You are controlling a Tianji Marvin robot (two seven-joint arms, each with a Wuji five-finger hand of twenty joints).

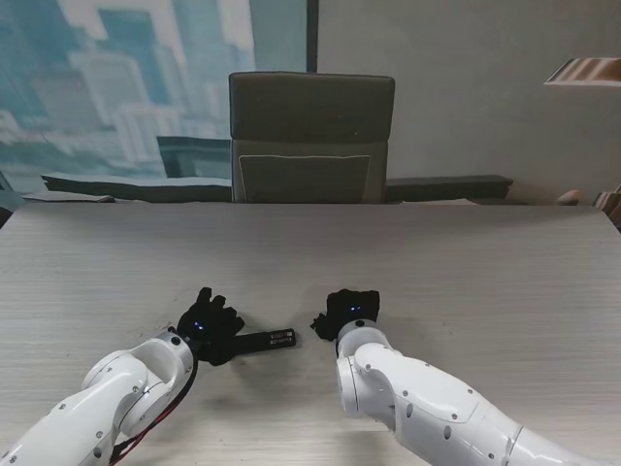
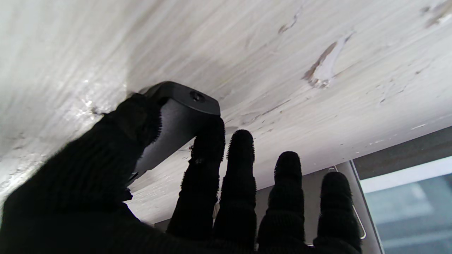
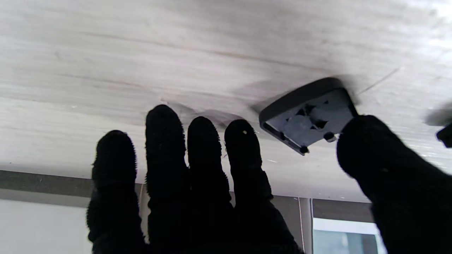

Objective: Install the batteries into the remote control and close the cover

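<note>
The dark remote control point(image 1: 275, 339) lies on the table in front of me, its free end pointing to my right. My left hand point(image 1: 208, 327) is partly open around its other end; in the left wrist view the thumb point(image 2: 116, 141) and index finger point(image 2: 206, 148) pinch the remote control point(image 2: 180, 113). My right hand point(image 1: 349, 311) sits just right of the remote with its fingers spread. In the right wrist view the battery cover point(image 3: 307, 113) rests tilted against the table, inner side with clips showing, and the thumb point(image 3: 367, 148) touches its edge. Two batteries can be seen in the remote.
The pale wood-grain table point(image 1: 466, 272) stretches wide around both hands. A grey office chair point(image 1: 310, 136) stands at the far edge, with a window behind it. A dark blurred shape point(image 3: 445, 135), probably the remote's end, shows at the edge of the right wrist view.
</note>
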